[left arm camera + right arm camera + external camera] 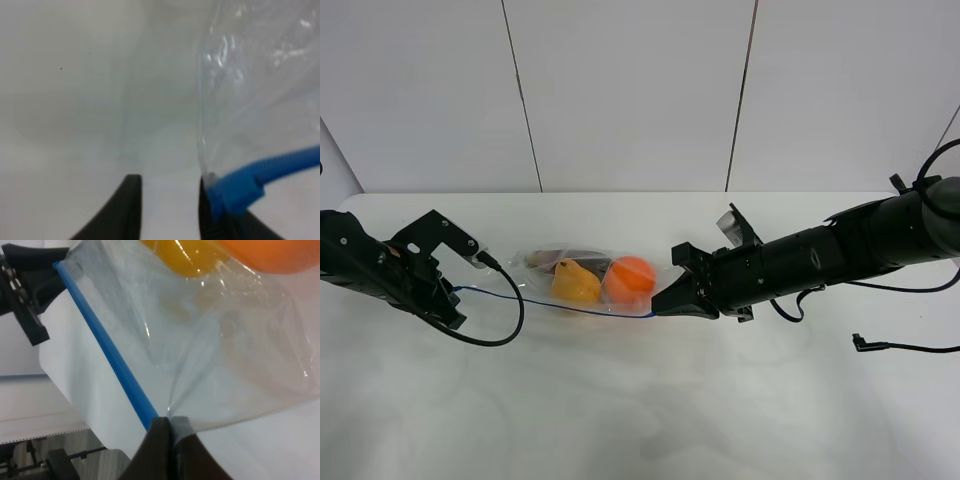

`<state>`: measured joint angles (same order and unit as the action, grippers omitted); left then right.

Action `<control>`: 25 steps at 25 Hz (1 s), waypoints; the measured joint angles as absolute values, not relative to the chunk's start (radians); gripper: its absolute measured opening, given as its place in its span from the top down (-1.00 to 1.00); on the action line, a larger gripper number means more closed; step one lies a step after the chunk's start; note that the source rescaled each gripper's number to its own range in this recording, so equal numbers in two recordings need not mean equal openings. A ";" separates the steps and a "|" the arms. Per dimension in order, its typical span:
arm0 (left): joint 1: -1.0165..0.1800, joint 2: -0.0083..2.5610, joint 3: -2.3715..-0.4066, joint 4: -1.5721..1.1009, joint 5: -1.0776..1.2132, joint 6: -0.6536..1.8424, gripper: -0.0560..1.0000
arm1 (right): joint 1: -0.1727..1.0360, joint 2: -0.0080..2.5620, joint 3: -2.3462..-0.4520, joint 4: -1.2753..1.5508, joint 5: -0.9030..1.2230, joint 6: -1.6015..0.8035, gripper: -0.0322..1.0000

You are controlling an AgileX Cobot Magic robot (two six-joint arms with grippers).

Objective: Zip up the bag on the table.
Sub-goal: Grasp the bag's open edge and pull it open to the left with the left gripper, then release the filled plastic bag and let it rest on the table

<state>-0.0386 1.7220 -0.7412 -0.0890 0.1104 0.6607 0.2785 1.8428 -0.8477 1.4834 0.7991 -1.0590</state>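
The clear bag (pixel 582 277) lies on the white table (pixel 640 420), with an orange ball (pixel 632 277), a yellow item (pixel 575 283) and a dark item inside. Its blue zip strip (pixel 560 306) runs along the near edge. My right gripper (pixel 661 307) is shut on the strip's right end; the right wrist view shows the fingers (pixel 159 440) pinching strip (pixel 107 355) and film. My left gripper (pixel 452 300) is at the strip's left end. In the left wrist view it (pixel 167 179) stands open, and the blue strip end (pixel 235 192) rests against the outside of one finger (pixel 210 210).
A black cable loop (pixel 510 325) hangs from the left arm onto the table beside the bag. A loose black cable with a plug (pixel 880 346) lies at the right. White wall panels stand behind the table's far edge (pixel 620 193).
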 joint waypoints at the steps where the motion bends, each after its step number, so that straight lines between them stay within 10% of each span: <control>1: -0.039 1.722 -0.741 -0.089 0.108 0.641 -0.21 | 0.279 1.843 -0.848 1.483 0.799 -1.059 0.94; 25: 0.220 1.715 -1.074 -0.088 0.572 -0.077 -0.37 | 0.279 1.843 -0.848 1.469 0.785 -1.059 0.94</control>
